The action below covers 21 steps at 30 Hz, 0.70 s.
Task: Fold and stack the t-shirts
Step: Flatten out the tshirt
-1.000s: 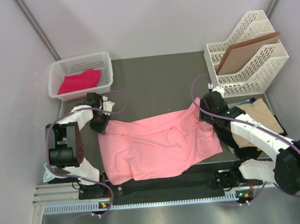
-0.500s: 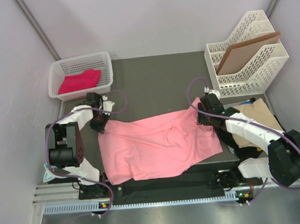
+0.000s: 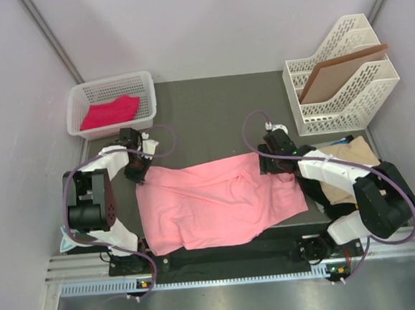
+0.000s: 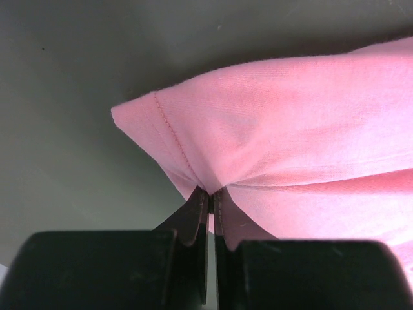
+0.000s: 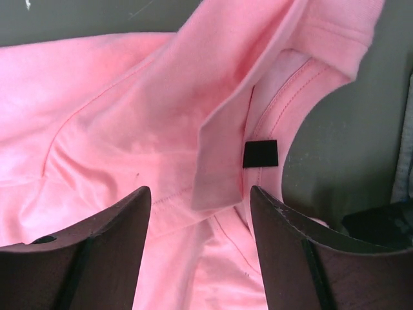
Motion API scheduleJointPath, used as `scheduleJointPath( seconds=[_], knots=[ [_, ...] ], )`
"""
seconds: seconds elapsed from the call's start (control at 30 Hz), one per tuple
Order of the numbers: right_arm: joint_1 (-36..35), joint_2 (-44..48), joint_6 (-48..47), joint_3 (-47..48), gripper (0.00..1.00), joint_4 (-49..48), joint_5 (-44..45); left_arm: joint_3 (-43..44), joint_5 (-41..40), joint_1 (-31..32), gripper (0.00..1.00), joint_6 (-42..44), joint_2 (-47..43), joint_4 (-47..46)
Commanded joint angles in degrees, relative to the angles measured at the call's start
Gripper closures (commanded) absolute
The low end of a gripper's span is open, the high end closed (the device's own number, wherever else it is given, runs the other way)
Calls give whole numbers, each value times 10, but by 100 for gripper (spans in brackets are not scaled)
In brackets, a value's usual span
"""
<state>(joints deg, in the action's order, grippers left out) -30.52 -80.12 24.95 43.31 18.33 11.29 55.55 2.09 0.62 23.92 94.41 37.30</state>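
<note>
Your dark table [image 3: 211,108] carries everything. Across its near half lies the salmon pink t-shirt [image 3: 211,201], spread loosely with rumples and folds, its far edge running from one arm to the other.

At the far right corner stands the white file rack [image 3: 351,104], with the brown board [image 3: 338,73] leaning in one of its slots. At the far left corner sits the white basket [image 3: 81,100], and the magenta-pink t-shirt [image 3: 111,112] lies crumpled inside it. A tan t-shirt [image 3: 369,158] lies on a pile at the table's right edge, partly under your right arm.

Your left fingers [image 4: 193,219] are clenched on the salmon pink t-shirt at its far left corner. The wrist view shows them pinching the cloth just beside the stitched hem, and the fabric puckers toward the grip.

Your right fingers [image 5: 103,252] are spread apart and grasp nothing. They sit at the shirt's far right corner, over the collar, with a folded-over flap of cloth between them. You cannot tell whether their tips touch the cloth.

Just inside the neckline, beside that flap, is a small black label [image 5: 260,154].
</note>
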Motion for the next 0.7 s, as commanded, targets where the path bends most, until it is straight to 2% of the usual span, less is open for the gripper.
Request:
scheduleJointPath(
  seconds=[0.0, 0.17, 0.4, 0.67],
  knots=[
    [-9, -22, -23, 33, 38, -24, 26, -2, 10, -3, 100, 2, -4, -22],
    [-9, -37, -30, 41, 52, -21, 51, -11, 10, -2, 100, 2, -5, -27],
    [-9, -42, -39, 67, 77, -3, 78, -18, 15, -2, 99, 1, -4, -30],
    [-9, -45, -40, 82, 88, 9, 86, -21, 18, -2, 99, 1, -10, -31]
  ],
)
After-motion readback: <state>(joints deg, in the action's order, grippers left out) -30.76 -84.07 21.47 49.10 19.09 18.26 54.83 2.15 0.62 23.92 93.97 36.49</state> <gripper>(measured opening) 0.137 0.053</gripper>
